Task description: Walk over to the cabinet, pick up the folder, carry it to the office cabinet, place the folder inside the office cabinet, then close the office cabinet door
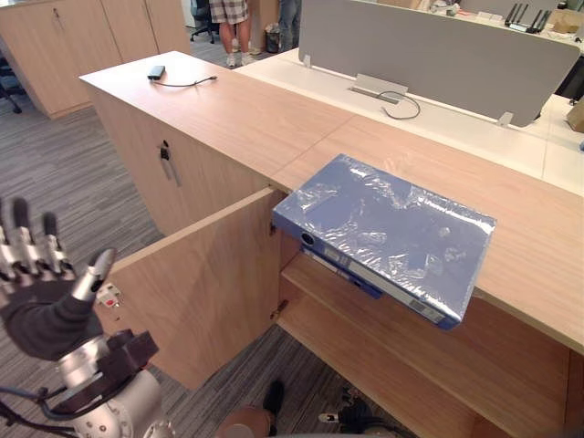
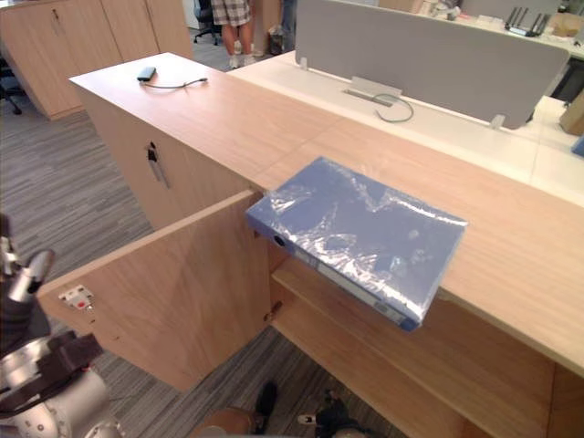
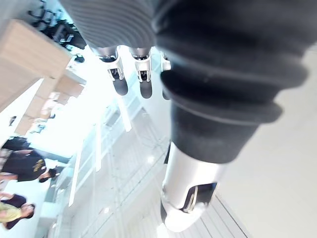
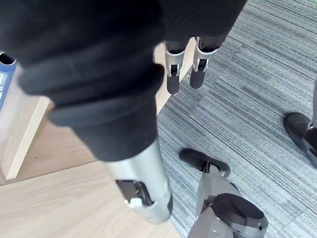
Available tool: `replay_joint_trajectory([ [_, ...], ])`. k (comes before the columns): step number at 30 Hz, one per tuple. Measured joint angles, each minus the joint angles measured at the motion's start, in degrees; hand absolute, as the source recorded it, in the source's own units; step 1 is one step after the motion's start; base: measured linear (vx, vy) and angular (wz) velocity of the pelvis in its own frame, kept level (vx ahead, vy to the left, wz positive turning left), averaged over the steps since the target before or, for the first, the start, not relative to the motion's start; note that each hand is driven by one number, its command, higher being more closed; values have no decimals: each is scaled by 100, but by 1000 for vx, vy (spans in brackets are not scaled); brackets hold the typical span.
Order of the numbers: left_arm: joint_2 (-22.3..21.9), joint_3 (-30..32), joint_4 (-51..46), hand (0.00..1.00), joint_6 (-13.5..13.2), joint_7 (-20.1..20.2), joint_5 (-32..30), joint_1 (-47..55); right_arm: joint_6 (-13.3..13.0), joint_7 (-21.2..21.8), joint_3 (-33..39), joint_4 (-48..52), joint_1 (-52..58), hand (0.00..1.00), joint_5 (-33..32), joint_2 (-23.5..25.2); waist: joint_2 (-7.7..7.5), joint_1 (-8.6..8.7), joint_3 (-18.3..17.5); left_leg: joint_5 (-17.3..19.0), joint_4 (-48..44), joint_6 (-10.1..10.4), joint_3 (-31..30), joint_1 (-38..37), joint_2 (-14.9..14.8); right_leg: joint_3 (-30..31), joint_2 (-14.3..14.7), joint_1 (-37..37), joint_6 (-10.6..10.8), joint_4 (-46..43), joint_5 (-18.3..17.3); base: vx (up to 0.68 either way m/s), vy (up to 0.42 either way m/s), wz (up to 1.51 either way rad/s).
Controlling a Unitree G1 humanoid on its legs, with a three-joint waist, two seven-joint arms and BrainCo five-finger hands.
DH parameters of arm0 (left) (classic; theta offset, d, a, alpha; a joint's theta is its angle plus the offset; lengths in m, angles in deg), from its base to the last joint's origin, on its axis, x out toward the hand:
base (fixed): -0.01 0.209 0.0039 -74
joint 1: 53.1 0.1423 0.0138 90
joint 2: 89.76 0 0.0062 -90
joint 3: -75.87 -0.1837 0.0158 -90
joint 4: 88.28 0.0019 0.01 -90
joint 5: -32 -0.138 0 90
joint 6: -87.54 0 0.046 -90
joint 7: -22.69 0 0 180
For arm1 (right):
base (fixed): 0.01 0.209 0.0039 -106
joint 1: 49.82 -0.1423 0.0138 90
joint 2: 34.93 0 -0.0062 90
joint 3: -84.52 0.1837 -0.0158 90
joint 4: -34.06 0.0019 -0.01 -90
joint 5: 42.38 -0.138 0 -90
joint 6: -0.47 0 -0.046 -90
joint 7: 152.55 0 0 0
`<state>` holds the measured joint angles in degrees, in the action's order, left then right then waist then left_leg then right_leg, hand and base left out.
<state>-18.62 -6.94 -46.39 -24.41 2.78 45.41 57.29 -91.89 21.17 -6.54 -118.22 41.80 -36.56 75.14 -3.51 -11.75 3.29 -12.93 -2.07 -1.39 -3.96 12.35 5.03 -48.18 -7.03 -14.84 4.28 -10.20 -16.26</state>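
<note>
Nearest, my left hand (image 1: pixel 41 292), fingers straight, holding nothing; my right hand (image 4: pixel 173 79) likewise. Beyond the swung-out cabinet door (image 1: pixel 196 287), well apart from my left hand, the blue folder (image 1: pixel 383 233) lies on the wooden surface (image 1: pixel 237 114), overhanging its edge

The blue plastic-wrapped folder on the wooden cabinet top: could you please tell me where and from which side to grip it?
Probably by its long spine edge, coming from the front. The blue plastic-wrapped folder lies flat with that edge jutting past the wooden cabinet top, over the open compartment, leaving room to clamp it from below and above. The wrap looks slippery.
</note>
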Motion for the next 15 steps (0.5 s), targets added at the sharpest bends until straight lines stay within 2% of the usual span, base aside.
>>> replay_joint_trajectory([
  [1, 6, 1, -37, 0, 11, -121, -200, -30, 0, -6, 0, 0, -9, 0, 0, 1, -6, 0, -5, -18, 0, 24, 0, 5, 0, 0, 1, 3, 3, 8, 2, 0, 0, 0],
  [6, 347, -169, -96, 0, 187, -995, -2452, -387, -35, -4, -59, 2, -151, 0, 13, 1, -56, 55, -75, -34, 57, 45, 64, 45, -59, 178, 70, 82, 22, 180, 66, 10, -20, -13],
  [9, 546, -386, -74, 0, 306, -1127, -3312, -385, -130, 5, -286, 4, -201, 0, 29, -16, -73, 117, -90, -45, 89, 44, 236, 4, -159, 412, 84, 153, 0, 199, 90, 8, -46, -35],
  [11, 628, -505, -46, 0, 339, -1128, -3663, -380, -138, 40, -370, 3, -193, 0, 109, -26, -77, 134, -95, -37, 100, 55, 332, -51, -203, 525, 84, 151, -5, 205, 94, -18, -65, -37],
  [12, 815, -674, 152, 0, 357, -1127, -4148, -378, -146, 91, -528, -2, -143, 0, 218, -50, -76, 200, -144, -19, 104, 80, 400, -79, -260, 636, 115, 154, -32, 266, 111, -33, -111, -38],
  [15, 956, -782, 344, 0, 442, -1118, -4548, -319, -166, 138, -532, -28, -70, 0, 223, -73, -84, 236, -179, -13, 190, 88, 493, -149, -292, 748, 115, 157, -48, 304, 126, -15, -82, -22],
])
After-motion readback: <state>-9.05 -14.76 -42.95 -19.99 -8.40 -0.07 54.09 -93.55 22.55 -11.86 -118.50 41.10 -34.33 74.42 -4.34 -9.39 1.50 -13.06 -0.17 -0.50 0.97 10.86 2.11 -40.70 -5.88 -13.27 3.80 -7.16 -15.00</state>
